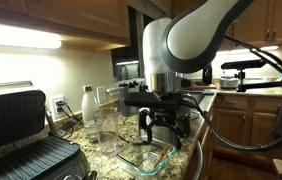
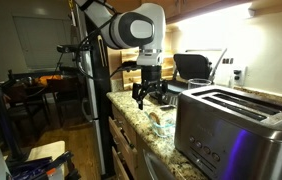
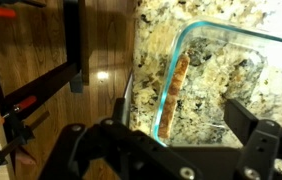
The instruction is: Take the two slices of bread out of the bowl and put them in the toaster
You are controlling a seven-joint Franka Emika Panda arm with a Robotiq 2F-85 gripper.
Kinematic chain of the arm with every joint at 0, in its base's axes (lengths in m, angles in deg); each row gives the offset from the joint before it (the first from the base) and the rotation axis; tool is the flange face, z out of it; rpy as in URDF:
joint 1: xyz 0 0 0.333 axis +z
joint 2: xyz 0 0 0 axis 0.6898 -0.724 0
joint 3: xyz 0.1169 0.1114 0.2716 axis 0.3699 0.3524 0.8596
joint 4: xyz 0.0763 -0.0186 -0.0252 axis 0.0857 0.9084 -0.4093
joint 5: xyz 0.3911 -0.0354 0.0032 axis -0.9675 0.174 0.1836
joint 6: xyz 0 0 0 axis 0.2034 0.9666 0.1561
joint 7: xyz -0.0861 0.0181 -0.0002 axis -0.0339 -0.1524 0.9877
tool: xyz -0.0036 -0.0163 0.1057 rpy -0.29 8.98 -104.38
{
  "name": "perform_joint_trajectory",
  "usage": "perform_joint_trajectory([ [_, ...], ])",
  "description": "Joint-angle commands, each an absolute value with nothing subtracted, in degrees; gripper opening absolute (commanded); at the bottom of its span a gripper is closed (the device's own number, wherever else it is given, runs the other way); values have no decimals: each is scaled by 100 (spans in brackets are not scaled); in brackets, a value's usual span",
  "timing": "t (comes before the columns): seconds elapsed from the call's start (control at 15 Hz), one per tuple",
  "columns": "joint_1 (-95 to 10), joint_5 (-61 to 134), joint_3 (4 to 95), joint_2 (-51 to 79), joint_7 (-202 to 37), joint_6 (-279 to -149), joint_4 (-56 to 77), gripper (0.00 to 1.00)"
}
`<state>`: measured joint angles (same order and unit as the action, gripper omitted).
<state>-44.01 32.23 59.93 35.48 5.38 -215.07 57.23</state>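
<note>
Gripper [image 1: 164, 122]: hangs just above the dish, fingers spread wide apart, nothing between them. In the wrist view one finger [image 3: 256, 135] shows over the dish's inside and the other is outside its wall.
Dish [image 1: 153, 157]: clear glass with a teal rim [image 3: 241, 32], sitting on the speckled stone counter [image 3: 181, 12] near its front edge.
Bread [image 3: 171, 92]: inside the dish, standing on edge against one wall, a thin tan strip. I cannot tell whether this is one slice or two pressed together.
Toaster [image 2: 231, 125]: steel, on the same counter, a short way from the dish, slots facing up.
Glasses [image 1: 103, 122]: tall and clear, just beside the dish.
Grill [image 1: 21, 135]: black, ridged, lid raised, beyond the glasses from the dish.
</note>
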Motion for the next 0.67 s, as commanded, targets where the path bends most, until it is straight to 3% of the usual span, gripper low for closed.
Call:
perform_joint_trajectory([
  [0.0, -4297, 3105, 5932, 3629, 822, -21875, 6068, 100],
  [0.4, -4294, 3122, 5919, 3467, 861, -22123, 6150, 100],
  [0.53, -4297, 3166, 5913, 3419, 862, -22149, 6111, 95],
  [0.6, -4299, 3196, 5910, 3405, 872, -22147, 6086, 85],
])
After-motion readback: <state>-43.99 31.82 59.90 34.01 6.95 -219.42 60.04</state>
